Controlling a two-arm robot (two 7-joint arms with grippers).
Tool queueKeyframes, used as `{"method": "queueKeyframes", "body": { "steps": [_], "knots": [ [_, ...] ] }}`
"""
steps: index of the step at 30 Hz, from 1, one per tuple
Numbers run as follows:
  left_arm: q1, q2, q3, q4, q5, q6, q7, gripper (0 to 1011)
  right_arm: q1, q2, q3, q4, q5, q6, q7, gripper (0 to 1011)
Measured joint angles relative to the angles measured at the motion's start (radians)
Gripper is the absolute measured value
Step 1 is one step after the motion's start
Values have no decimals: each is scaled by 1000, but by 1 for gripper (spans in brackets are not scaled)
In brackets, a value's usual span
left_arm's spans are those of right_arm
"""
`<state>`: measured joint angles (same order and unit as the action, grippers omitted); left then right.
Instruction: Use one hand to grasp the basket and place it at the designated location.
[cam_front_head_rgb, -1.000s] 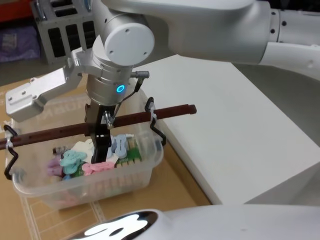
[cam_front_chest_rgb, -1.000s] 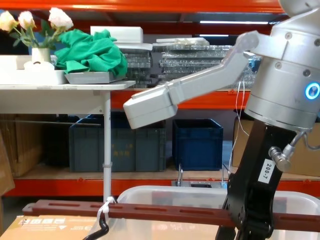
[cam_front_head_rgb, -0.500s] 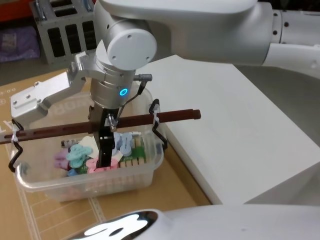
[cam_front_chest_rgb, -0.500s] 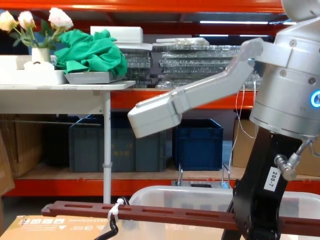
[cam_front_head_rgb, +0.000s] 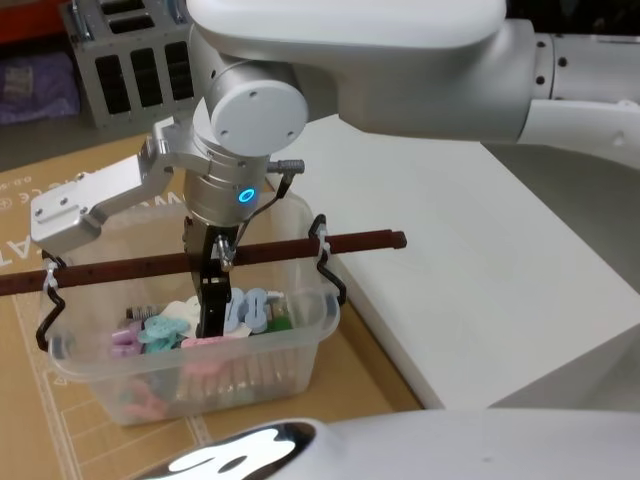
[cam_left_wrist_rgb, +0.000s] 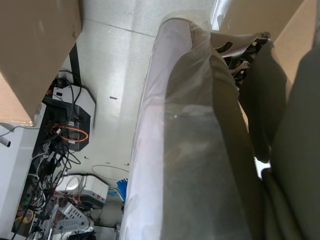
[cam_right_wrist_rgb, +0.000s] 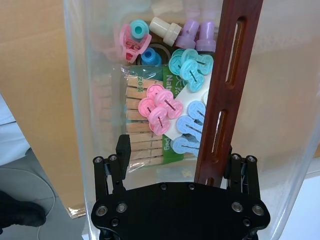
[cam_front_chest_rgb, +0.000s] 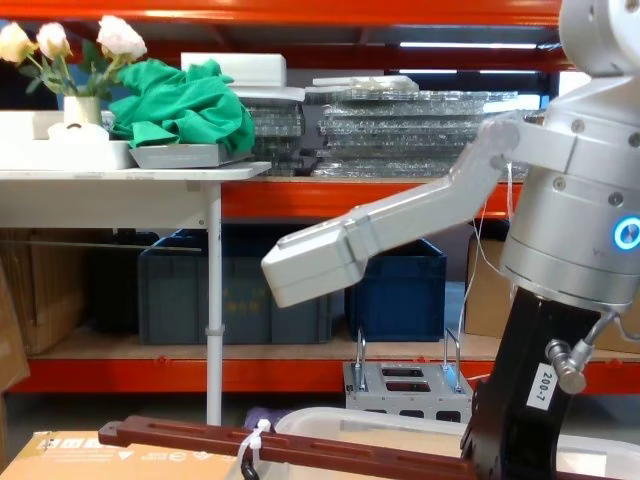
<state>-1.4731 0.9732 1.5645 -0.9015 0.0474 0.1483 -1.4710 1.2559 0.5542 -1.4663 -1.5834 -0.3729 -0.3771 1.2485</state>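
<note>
The basket (cam_front_head_rgb: 285, 345) is a translucent white tub holding coloured pegs, above brown cardboard. Its long reddish-brown bar handle (cam_front_head_rgb: 300, 246) is tied on with white fastenings. My right gripper (cam_front_head_rgb: 212, 270) reaches down over the tub's middle and is open around the handle. The right wrist view looks straight down past the right gripper (cam_right_wrist_rgb: 172, 157) at the handle (cam_right_wrist_rgb: 222, 90) and at the pegs in the basket (cam_right_wrist_rgb: 80, 100). The chest view has the handle (cam_front_chest_rgb: 300, 448) low in front, with the right gripper (cam_front_chest_rgb: 515, 435) on it.
A white raised platform (cam_front_head_rgb: 480, 260) lies just right of the basket. Brown cardboard (cam_front_head_rgb: 90, 180) lies under and left of it. A grey slotted crate (cam_front_head_rgb: 125, 60) stands behind. Across the room are blue crates (cam_front_chest_rgb: 395, 290) under orange shelving and a white table (cam_front_chest_rgb: 120, 175).
My right gripper has carried the basket to the right, toward the white platform. In the chest view the handle now sits lower, and a grey rack shows behind it.
</note>
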Motion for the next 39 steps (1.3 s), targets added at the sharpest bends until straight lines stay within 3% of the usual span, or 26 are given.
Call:
{"method": "queueKeyframes", "body": {
  "steps": [9, 17, 28, 39],
  "knots": [
    [0, 0, 0, 0, 0, 0, 0, 0, 0, 8, 14, 4, -13, 13, -12, 1001],
    [0, 0, 0, 0, 0, 0, 0, 0, 8, 40, 57, -15, 12, 17, -21, 1001],
    [0, 0, 0, 0, 0, 0, 0, 0, 25, 114, 124, -90, 72, 16, -22, 1001],
    [0, 0, 0, 0, 0, 0, 0, 0, 36, 221, 229, -155, 174, 14, -29, 1001]
  ]
}}
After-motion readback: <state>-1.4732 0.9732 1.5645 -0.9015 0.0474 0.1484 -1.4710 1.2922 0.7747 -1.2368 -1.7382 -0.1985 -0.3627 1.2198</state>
